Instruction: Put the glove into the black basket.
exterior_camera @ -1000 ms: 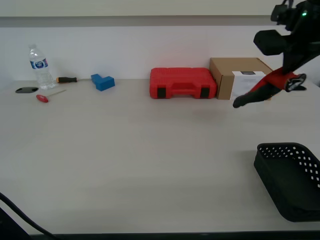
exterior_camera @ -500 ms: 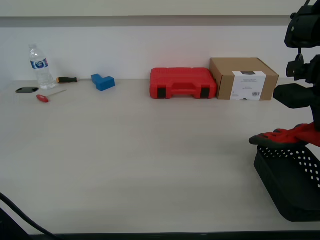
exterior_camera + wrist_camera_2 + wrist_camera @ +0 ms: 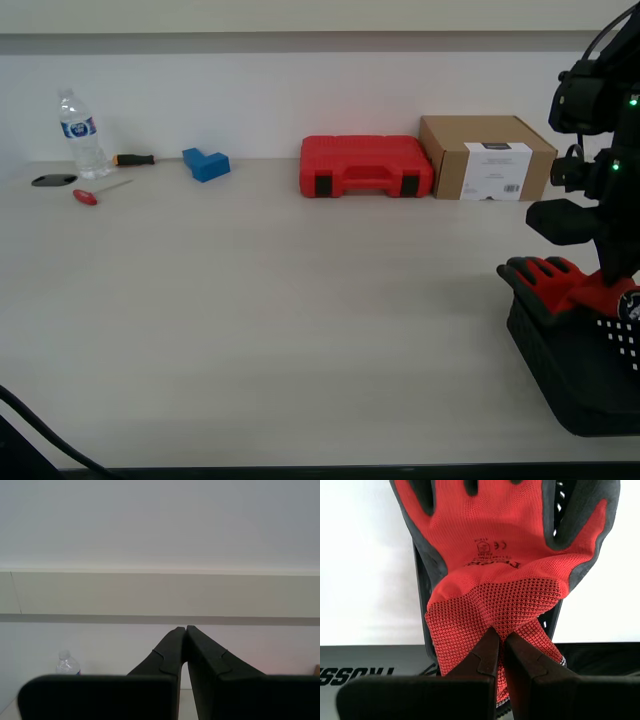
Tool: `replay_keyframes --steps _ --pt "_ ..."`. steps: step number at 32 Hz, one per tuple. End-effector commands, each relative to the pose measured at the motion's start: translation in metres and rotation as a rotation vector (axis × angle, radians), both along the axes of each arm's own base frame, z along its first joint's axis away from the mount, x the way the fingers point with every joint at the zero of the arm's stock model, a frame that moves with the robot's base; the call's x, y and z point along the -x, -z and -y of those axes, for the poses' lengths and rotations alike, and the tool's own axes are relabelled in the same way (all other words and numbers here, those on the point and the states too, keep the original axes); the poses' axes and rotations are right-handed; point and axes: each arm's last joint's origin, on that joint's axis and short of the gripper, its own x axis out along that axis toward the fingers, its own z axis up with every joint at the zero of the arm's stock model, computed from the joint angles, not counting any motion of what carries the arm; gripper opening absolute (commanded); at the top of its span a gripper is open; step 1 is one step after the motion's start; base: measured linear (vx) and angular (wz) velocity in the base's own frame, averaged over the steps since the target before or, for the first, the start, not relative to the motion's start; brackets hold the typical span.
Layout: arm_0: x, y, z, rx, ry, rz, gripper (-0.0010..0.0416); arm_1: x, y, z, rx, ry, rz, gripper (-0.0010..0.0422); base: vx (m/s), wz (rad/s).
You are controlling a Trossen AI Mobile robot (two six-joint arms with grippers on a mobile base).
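Note:
The red glove (image 3: 556, 279) with dark grey coated fingers hangs from my first gripper (image 3: 617, 297), which is shut on its cuff. The fingers drape over the rim of the black basket (image 3: 568, 372) at the exterior view's right, near the table's front edge. In the first wrist view the glove (image 3: 500, 545) spreads away from my first gripper (image 3: 501, 632) over the basket's black mesh wall (image 3: 421, 600). My second gripper (image 3: 185, 630) is shut and empty, facing a wall; it does not show in the exterior view.
A red tool case (image 3: 366, 166) and a cardboard box (image 3: 487, 157) stand at the back of the table. A blue block (image 3: 206, 163), a water bottle (image 3: 80, 135), two screwdrivers (image 3: 133, 159) and a black disc (image 3: 53, 180) lie at the back left.
My first gripper has carried the glove down from in front of the cardboard box to the basket. The glove's fingers now lie over the basket's rim.

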Motion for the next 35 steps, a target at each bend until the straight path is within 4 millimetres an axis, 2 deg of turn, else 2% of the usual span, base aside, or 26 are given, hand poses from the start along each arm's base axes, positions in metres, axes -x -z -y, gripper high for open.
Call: replay_keyframes --steps 1,4,9,12,17,27,35 --pt "0.000 0.000 0.002 0.006 0.009 0.000 0.0003 0.000 -0.001 0.000 0.000 -0.001 0.005 0.0000 0.000 0.000" --pt "0.000 0.001 0.004 0.012 0.011 -0.004 0.0016 0.000 -0.001 0.000 0.000 0.000 0.005 0.0000 0.000 0.000" --pt "0.000 0.001 0.005 0.015 0.010 -0.005 0.0113 0.000 -0.001 0.000 0.000 0.000 0.005 0.0000 0.000 0.000" --pt "0.000 0.001 0.004 0.004 0.006 -0.005 0.0131 0.000 -0.001 0.000 0.000 -0.001 0.005 0.0000 0.000 0.000" --pt "-0.003 -0.002 0.004 -0.015 0.009 0.041 0.0140 0.000 -0.001 0.000 0.000 0.000 0.005 0.0000 0.000 0.000" --pt "-0.023 -0.046 0.001 -0.072 0.016 0.427 0.0141 0.000 -0.001 0.000 0.000 -0.001 0.005 0.0000 0.000 0.000" --pt "-0.023 -0.048 0.001 -0.075 0.016 0.439 0.0141 0.000 -0.001 0.000 0.000 -0.001 0.005 0.0000 0.000 0.000"
